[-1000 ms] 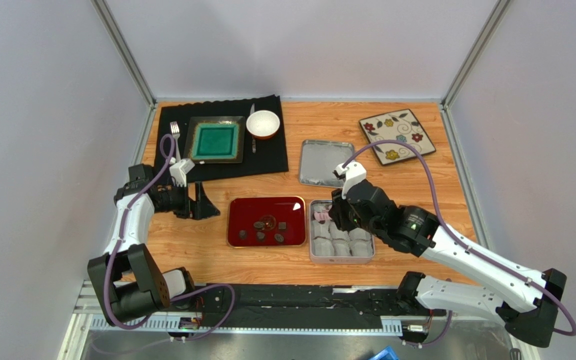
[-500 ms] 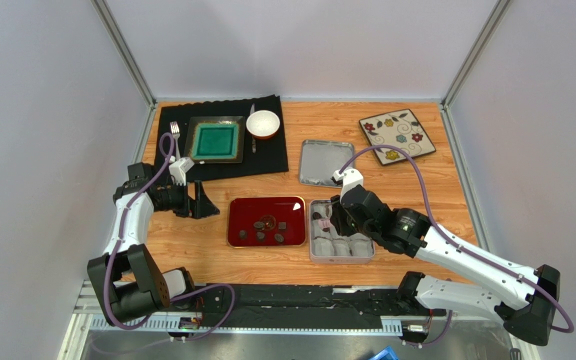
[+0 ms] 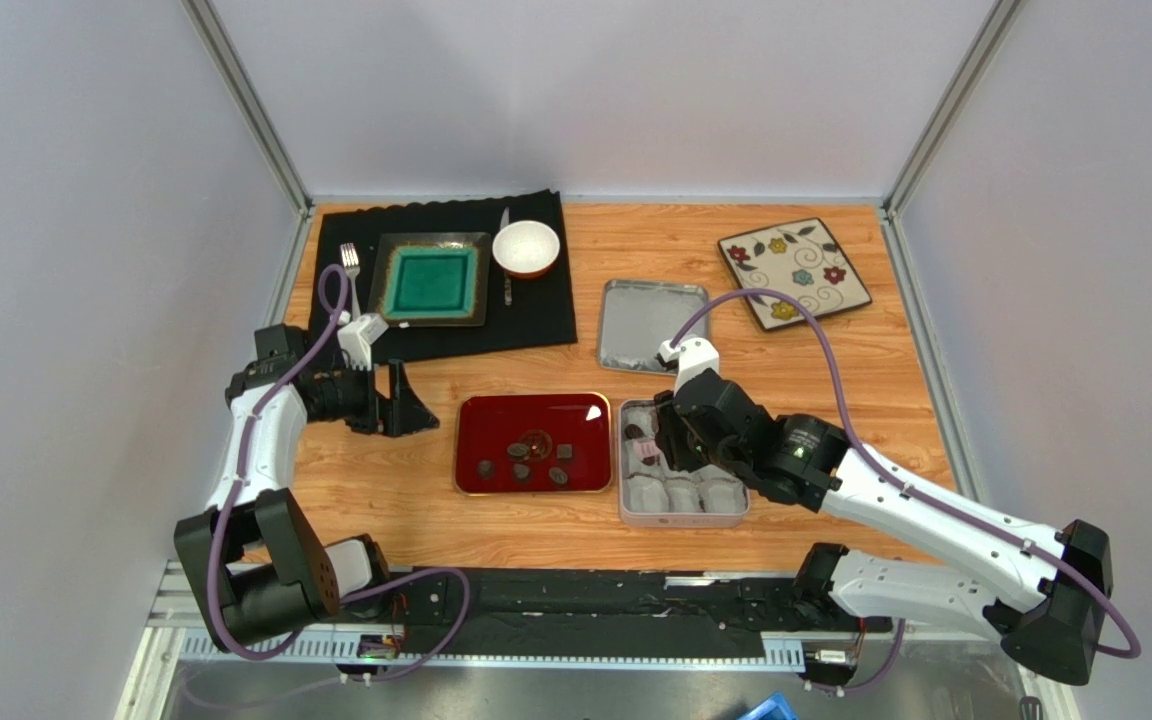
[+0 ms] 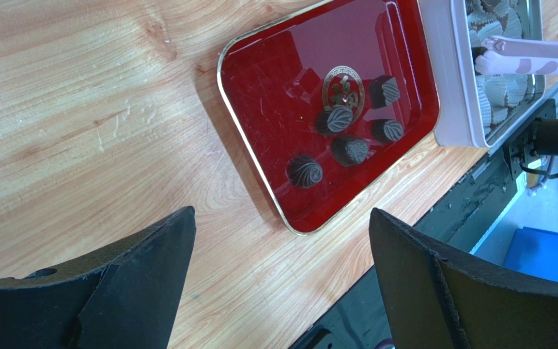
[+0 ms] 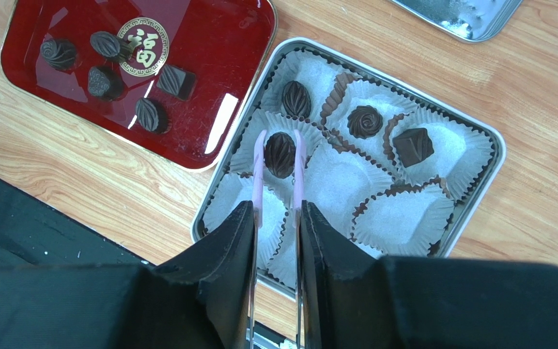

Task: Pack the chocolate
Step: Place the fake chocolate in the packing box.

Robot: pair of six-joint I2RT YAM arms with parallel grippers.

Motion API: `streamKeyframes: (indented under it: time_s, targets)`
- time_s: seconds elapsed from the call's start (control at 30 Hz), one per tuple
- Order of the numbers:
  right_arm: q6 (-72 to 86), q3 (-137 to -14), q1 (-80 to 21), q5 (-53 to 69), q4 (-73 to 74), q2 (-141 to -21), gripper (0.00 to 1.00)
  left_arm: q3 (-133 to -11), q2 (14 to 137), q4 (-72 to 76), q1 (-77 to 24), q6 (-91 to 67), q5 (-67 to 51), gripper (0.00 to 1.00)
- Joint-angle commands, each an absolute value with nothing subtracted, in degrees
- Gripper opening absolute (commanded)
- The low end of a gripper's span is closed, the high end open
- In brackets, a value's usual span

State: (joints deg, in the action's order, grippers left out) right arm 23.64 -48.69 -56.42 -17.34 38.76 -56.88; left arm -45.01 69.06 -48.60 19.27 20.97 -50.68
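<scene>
Your right gripper (image 5: 274, 212) is squeezed narrow on a pair of pink tongs (image 5: 259, 171). The tong tips sit against both sides of an oval chocolate (image 5: 280, 154), low over a white paper cup (image 5: 249, 149) in the tin (image 5: 494, 142). Three more pieces (image 5: 364, 121) rest in the neighbouring row of cups. Five others (image 5: 101, 81) lie on the red tray (image 5: 216, 80), around its gold medallion (image 5: 142, 51) reading 福. Your left gripper (image 4: 282, 218) gapes wide over the table (image 4: 78, 109) beside the tray, holding nothing.
</scene>
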Motion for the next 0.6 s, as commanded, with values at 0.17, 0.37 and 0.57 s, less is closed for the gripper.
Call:
streamKeyframes:
  time_s: [0.17,0.37,0.57]
  targets:
    - [23.9,-49.8,-56.0,-17.5,35.8,-56.4,0.29,-47.4,67.8,-49.0,19.6,22.6,-51.6,0.97]
    - [23.6,-50.4,-55.8,-17.1,35.8,-56.8,0.32,-47.5,67.8,-49.1,19.6,22.6,-51.6,0.97]
    - [23.6,-50.4,-55.7,-17.2,35.7,-56.7,0.33,-47.5,67.8,-49.0,19.5,22.7,-51.5,0.97]
